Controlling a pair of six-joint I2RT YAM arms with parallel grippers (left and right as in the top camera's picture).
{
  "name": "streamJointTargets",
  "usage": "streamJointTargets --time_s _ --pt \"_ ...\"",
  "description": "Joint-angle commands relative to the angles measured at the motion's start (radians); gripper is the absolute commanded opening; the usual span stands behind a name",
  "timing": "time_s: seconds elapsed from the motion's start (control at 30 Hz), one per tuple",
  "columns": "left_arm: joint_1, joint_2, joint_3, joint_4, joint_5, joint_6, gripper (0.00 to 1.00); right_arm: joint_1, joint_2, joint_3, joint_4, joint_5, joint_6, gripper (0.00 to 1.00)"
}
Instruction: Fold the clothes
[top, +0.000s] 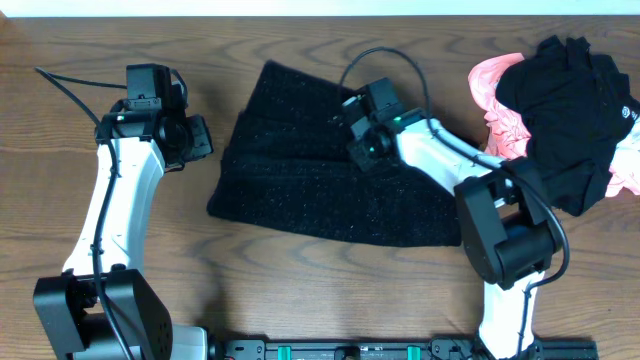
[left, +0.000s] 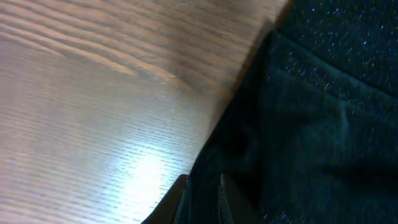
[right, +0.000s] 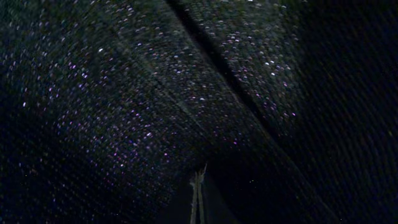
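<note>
Black clothes (top: 290, 190) partly beneath right gripper (top: 358, 148)

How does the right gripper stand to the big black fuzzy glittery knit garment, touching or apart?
Touching. In the right wrist view the right gripper, fingers shut, meets the black fuzzy knit garment, whose creases run straight into its tips.

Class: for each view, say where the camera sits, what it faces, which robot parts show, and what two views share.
Overhead: above the table, looking down; both arms show.
Left wrist: faces table and black garment edge; left hand tips show.
Right wrist: close over the garment; shut right hand tips show.
All share the garment.
</note>
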Motion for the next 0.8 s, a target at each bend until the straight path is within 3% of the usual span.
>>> streamJointTargets --time_s 0.0,0.4,0.77 --pt "0.004 0.005 0.029 -0.014 -0.060 0.009 0.17 0.045 0.079 -0.043 -0.072 -0.011 -0.102 0.01" --pt "0.005 0.005 0.029 -0.023 -0.066 0.028 0.17 -0.023 0.079 -0.043 -0.273 0.093 -0.315 0.01" --pt "0.005 0.005 0.029 -0.020 -0.066 0.028 0.17 -0.098 0.079 -0.043 0.018 0.055 -0.229 0.01"
